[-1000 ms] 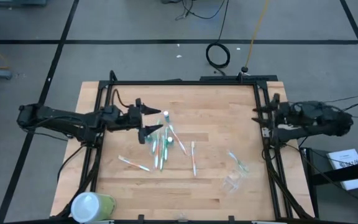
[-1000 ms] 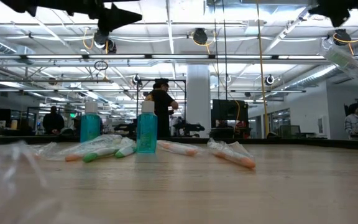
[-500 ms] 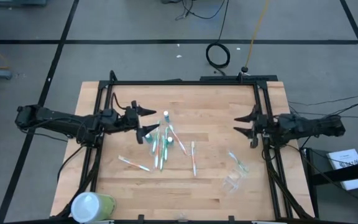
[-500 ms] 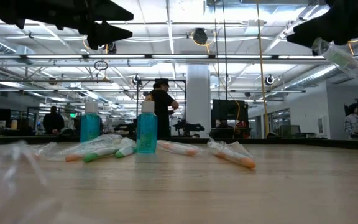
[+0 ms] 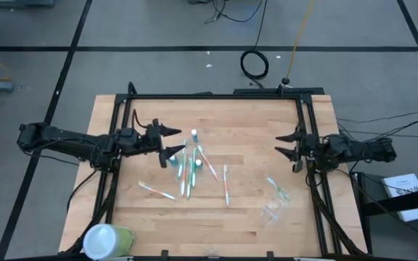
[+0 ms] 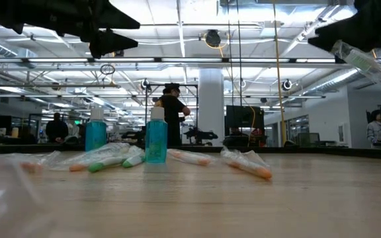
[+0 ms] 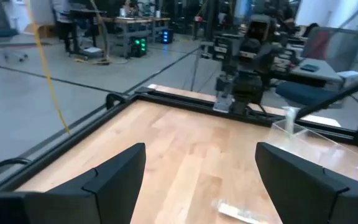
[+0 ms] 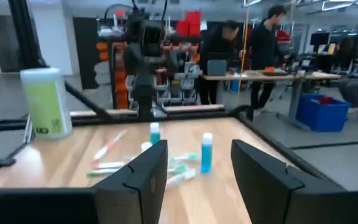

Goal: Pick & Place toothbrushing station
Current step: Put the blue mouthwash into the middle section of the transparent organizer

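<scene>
Several thin wrapped toothbrushes, white with green and orange, lie flat on the wooden table's middle. Others lie apart. Three small teal tubes stand upright among them and two also show in the low view. A clear plastic holder rests on the table near the front right. My left gripper is open and empty, above the table just left of the pile. My right gripper is open and empty, over the table's right side.
A large yellow-green container with a white top stands at the table's near left corner. A black frame runs around the table. People stand in the room beyond. Bare wood lies between the pile and my right gripper.
My right gripper has swung out from its folded place at the table's right edge toward the table's left, and now stands over the table's right side. My left gripper has drawn back slightly toward the table's left edge. The toothbrushes and tubes have stayed put.
</scene>
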Controlling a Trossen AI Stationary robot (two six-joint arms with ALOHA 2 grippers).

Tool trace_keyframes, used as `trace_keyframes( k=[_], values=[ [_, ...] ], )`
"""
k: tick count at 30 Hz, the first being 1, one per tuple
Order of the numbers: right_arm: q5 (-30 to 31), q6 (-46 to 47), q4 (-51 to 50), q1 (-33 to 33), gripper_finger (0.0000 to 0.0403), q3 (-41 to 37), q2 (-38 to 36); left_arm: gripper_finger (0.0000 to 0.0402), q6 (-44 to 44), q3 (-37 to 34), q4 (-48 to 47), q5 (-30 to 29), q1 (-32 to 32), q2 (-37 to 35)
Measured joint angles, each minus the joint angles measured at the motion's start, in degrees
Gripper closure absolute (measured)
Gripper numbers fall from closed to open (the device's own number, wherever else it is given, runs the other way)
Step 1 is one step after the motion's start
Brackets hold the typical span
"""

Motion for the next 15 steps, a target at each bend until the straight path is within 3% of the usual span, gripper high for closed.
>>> trace_keyframes(
  k=[3,15],
  values=[
    [0.2,0.1,5.6,0.0,0.0234,-2.0,-0.3,0.0092,-1.0,0.0,-2.0,-1.3,0.1,0.2],
    [0.0,-0.9,10.2,0.0,0.0234,-3.9,-0.3,0.0092,-12.2,0.0,-8.8,-1.2,0.1,1.1]
  ],
)
